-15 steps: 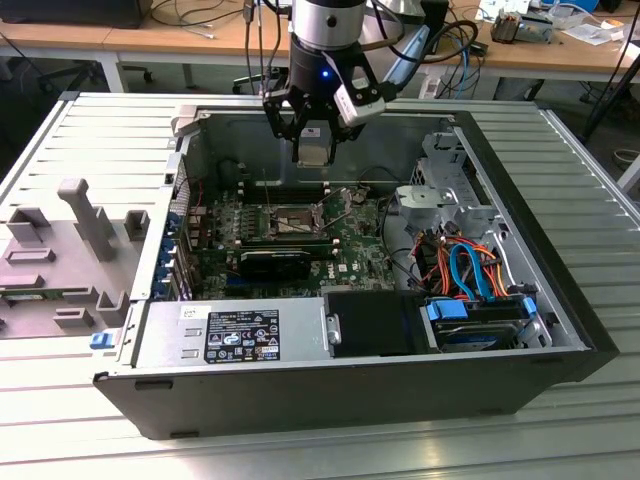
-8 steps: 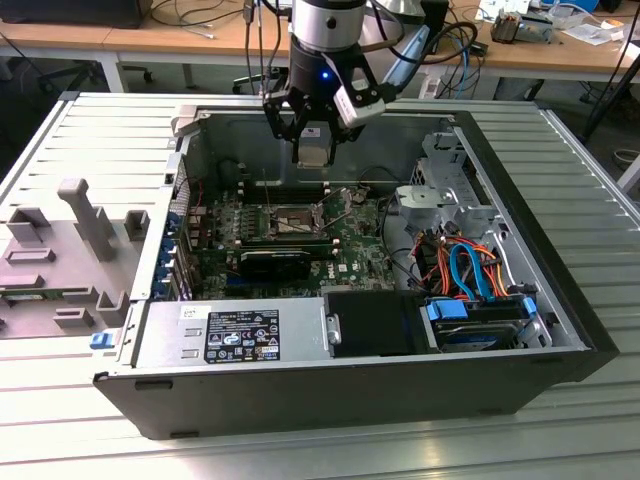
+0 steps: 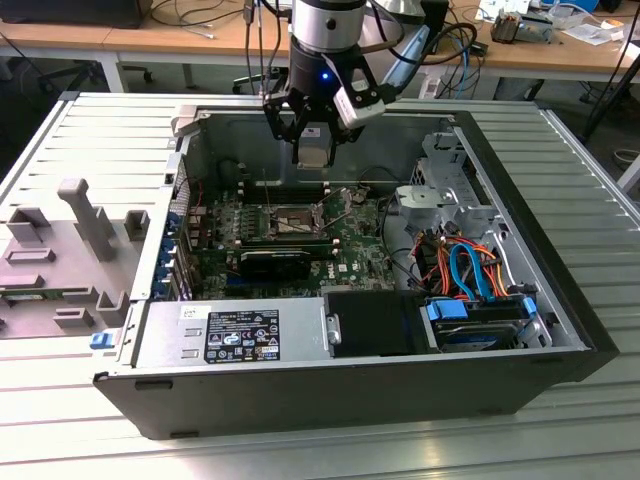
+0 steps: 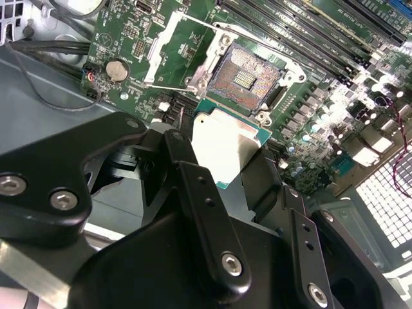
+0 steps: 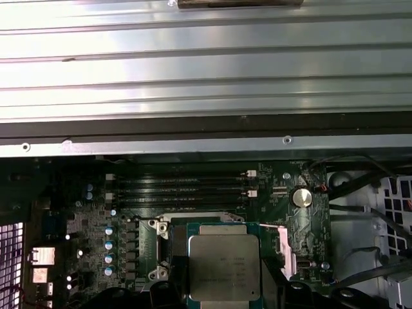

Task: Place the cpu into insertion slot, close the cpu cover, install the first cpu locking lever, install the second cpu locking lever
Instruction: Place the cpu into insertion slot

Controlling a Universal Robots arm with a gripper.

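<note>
The exterior view is showing the whole setting: an open computer case (image 3: 300, 392) is lying on the ribbed metal bench (image 3: 570, 150), and a grey fixture block (image 3: 60, 255) is sitting on the bench at nine o'clock from the case. In that view the end effector (image 3: 312, 138) is hanging above the motherboard (image 3: 350, 250), gripping the cpu (image 3: 314, 153). The insertion slot (image 3: 295, 222) is lying just past the chip toward six o'clock, apart from it.

The second wrist view is giving the close detail. Here the black fingers (image 4: 193, 187) are closing on opposite edges of the cpu (image 4: 225, 145), which is sitting tilted between them with its pale metal top showing. The insertion slot (image 4: 248, 80) is standing empty, its contact field exposed, and the cpu cover (image 4: 161, 50) is swung up and open beside it. A coin battery (image 4: 117, 69) and the long memory slots (image 4: 309, 32) are flanking the socket area.

The first wrist view is looking flat onto the chip's silver-grey lid (image 5: 225, 267) and the bench ribs (image 5: 206, 64) beyond the case wall.

Inside the case, a power supply (image 3: 230, 335) is occupying the six o'clock side, while blue and orange cables (image 3: 465, 265) are looping over a drive (image 3: 480, 325) at about four o'clock
</note>
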